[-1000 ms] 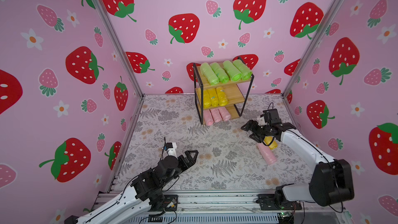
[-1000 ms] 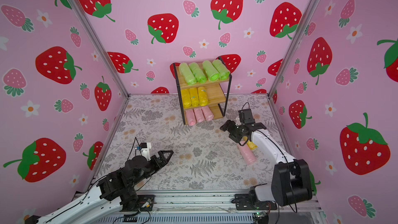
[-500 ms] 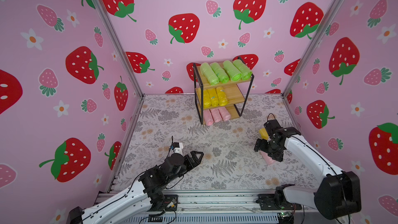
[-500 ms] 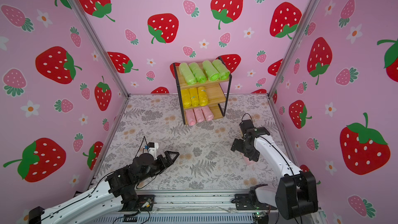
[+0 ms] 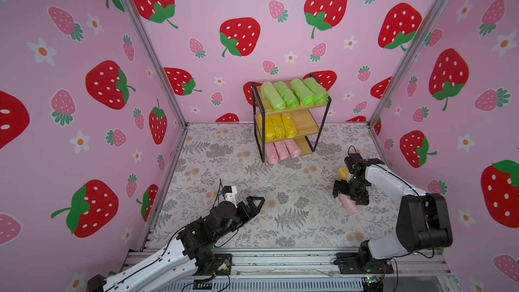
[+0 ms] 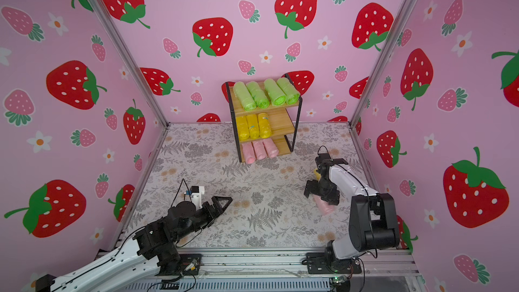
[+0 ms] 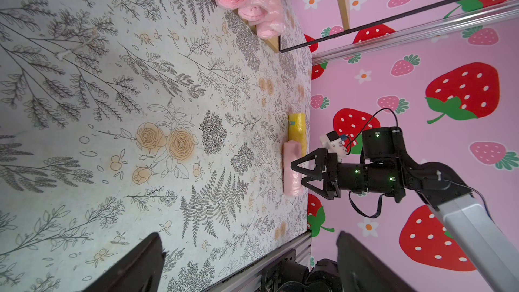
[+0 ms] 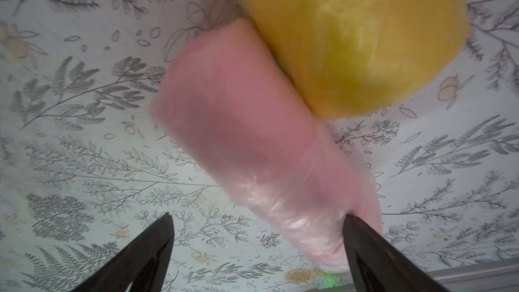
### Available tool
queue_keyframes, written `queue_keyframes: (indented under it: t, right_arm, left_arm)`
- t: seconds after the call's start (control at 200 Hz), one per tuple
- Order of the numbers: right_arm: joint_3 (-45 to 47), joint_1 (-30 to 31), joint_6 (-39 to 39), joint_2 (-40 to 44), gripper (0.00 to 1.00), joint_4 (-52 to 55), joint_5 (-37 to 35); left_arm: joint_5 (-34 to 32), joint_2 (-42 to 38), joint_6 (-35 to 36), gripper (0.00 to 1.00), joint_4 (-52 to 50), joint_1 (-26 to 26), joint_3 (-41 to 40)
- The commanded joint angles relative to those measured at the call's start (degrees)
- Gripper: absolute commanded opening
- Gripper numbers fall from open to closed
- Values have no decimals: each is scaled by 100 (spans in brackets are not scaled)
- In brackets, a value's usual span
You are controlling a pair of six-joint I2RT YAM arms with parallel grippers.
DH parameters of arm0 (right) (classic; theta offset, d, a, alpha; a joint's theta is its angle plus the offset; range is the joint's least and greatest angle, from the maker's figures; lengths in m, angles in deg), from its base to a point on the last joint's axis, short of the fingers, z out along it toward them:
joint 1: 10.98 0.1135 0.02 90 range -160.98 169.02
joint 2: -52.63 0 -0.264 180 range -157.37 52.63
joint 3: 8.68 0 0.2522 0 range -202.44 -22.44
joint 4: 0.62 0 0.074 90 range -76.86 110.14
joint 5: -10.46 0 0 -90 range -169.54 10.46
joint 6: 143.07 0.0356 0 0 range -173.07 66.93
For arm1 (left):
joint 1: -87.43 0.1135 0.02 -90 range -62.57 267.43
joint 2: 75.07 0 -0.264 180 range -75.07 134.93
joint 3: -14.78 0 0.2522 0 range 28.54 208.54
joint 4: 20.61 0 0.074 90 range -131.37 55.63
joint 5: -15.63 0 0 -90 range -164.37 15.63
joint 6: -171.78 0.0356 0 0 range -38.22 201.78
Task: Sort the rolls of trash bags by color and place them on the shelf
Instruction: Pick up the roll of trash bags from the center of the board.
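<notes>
Found no legible word, brand or number anywhere — only small bluish stickers (image 7: 293, 122), one on the loose yellow roll (image 7: 296, 133), others on the yellow rolls (image 6: 254, 127) on the shelf (image 6: 282, 125) — all too small to read.

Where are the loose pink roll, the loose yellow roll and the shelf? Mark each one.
loose pink roll (image 5: 353, 208), in a top view, its uncovered near end.
loose yellow roll (image 7: 296, 129), left wrist view, middle of its side.
shelf (image 5: 304, 123), in a top view, bare wood of the middle board.

Both top views look down from high — near twins; both wrist views, lower, share the loose pink roll (image 8: 252, 141).
</notes>
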Motion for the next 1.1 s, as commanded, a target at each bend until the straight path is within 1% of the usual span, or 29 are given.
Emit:
queue_keyframes:
  t: [0.0,0.105,0.305,0.38,0.45,0.615,0.795,0.9,1.096]
  right_arm:
    - [0,-23,-189,-194,99,11,333]
    - [42,-4,-169,-414,100,-65,454]
    - [319,286,237,-478,99,-597,1534]
    - [328,414,401,-392,99,-644,1649]
    - [220,489,484,-297,100,-512,1577]
    - [-99,604,603,-135,100,39,1017]
    - [-4,670,780,-163,97,233,503]
    - [167,708,847,-218,95,85,469]
    - [299,733,890,-323,87,-417,582]
  left_arm:
    - [55,-17,-49,100,2,-6,-73]
    - [73,60,-67,100,135,-6,-97]
    - [142,340,-27,100,268,-9,-28]
    - [188,429,-24,100,275,-6,5]
    - [220,474,-13,100,270,-7,30]
    - [174,487,-29,100,317,-6,0]
    - [228,582,-24,100,383,-6,13]
    - [243,611,-12,100,363,-9,22]
    - [243,609,-23,100,364,-7,19]
